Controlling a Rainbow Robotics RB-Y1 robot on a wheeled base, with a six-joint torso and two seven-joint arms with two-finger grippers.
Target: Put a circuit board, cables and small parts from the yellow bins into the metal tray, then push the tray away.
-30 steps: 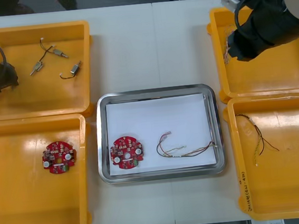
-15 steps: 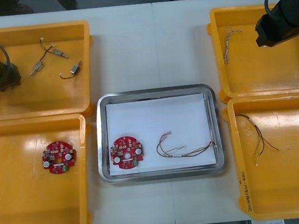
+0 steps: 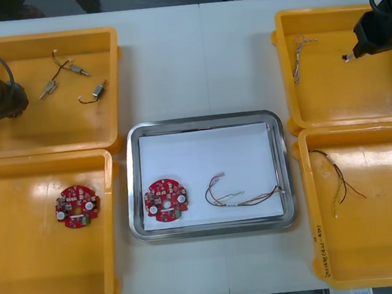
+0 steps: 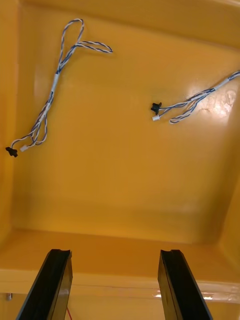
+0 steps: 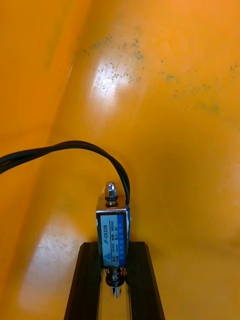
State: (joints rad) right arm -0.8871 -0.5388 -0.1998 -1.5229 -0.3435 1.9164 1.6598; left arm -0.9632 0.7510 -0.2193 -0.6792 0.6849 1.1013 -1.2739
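Yellow plastic bins (image 3: 49, 279) stand in pairs along the left and right edges of the tabletop (image 3: 194, 57). A shiny rectangular metal tray (image 3: 204, 120) sits between them, nearer the front edge.

The left pincer (image 5: 114, 248) is over the far-left bin (image 3: 55, 129) and is clamped on a small metal part with a blue label (image 5: 114, 231). The part lies flat between the black fingers (image 5: 87, 280). Its thin black lead (image 5: 65, 147) arches off to one side over open bin floor. Other small metal parts (image 3: 97, 92) lie toward that bin's far right, well apart from the arm.

The right pincer (image 4: 114, 252) hangs over the far-right bin (image 3: 337, 98), spread wide with nothing between its fingers. Two twisted blue and white cables (image 4: 50, 95) lie on the bin floor beyond the fingertips, well apart from each other, one beside a wall. Open floor separates them from the fingers.

On the tray's white lining, a round red circuit board (image 3: 166, 200) sits near the front-left corner. A red and yellow cable (image 3: 246, 198) lies just beside it, reaching toward the right rim. The lining's far half is open.
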